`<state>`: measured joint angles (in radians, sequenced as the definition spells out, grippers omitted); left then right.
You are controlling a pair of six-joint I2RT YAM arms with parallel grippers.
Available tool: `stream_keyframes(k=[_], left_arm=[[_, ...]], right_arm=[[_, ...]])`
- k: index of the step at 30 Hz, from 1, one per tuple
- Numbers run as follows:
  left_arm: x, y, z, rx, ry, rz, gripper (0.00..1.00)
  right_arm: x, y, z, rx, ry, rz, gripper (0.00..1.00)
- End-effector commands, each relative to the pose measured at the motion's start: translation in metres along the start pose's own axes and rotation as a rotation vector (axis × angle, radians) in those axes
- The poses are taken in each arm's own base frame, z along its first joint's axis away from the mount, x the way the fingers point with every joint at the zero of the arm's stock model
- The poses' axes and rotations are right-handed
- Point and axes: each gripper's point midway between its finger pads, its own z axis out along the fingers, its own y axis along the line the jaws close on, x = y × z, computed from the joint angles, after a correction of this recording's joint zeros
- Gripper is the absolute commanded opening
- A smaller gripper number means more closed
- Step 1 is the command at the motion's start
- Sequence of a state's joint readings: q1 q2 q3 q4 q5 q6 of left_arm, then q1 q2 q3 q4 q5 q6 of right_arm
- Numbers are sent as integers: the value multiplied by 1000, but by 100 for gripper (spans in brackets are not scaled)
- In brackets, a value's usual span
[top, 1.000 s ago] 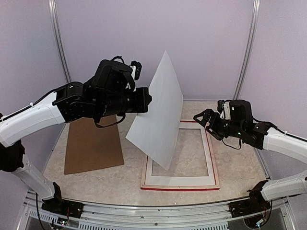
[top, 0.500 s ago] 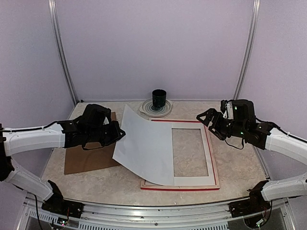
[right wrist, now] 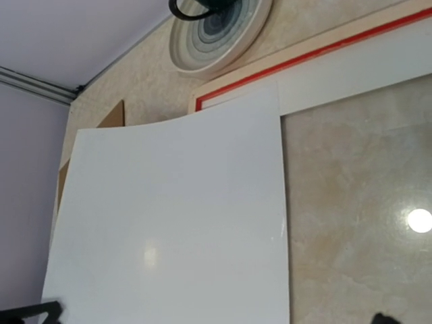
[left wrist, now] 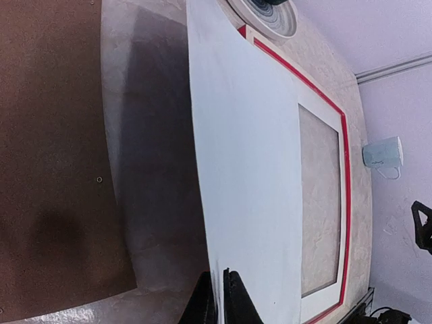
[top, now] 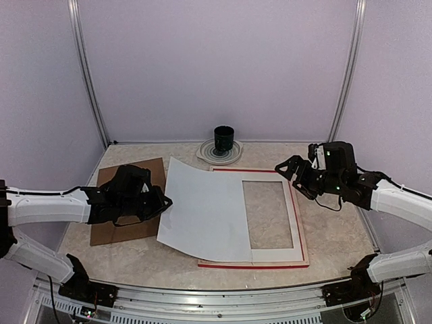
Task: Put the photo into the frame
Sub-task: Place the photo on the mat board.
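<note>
White back upward, the photo (top: 202, 209) lies over the left half of the frame (top: 299, 223), long axis running away from the arms. The left tool (top: 162, 201) pinches its left edge; the right tool (top: 285, 167) hovers released beside the frame's far right corner.

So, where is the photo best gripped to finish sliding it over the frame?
Grip the photo by its left edge, coming from the left and pinching top and bottom. That edge overhangs the frame and bows up off the table, leaving room for a lower finger. The right edge looks flat on the frame.
</note>
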<state>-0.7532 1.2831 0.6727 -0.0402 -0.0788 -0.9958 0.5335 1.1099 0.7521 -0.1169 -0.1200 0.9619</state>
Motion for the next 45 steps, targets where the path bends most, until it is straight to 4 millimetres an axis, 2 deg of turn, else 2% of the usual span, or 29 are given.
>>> stream_keyframes(k=[1,8,19,25,32,38,45], left_arm=[[0,-3,5,35,-13,2,7],[7,3,16,22,0,46,9],[26,10,39,3,54,138,14],[30,11,45,-1,63,159,15],[28,5,54,-5,63,200,17],[33,0,59,5,76,216,18],[39,-9,64,28,87,235,19]], right_arm=[[6,-11,3,22,19,3,99],[12,-22,6,64,34,-9,99],[20,-65,6,192,50,0,99],[19,-92,5,263,48,8,99],[25,-118,11,310,70,21,99],[34,-137,21,352,105,29,99],[38,-146,29,358,122,35,99]])
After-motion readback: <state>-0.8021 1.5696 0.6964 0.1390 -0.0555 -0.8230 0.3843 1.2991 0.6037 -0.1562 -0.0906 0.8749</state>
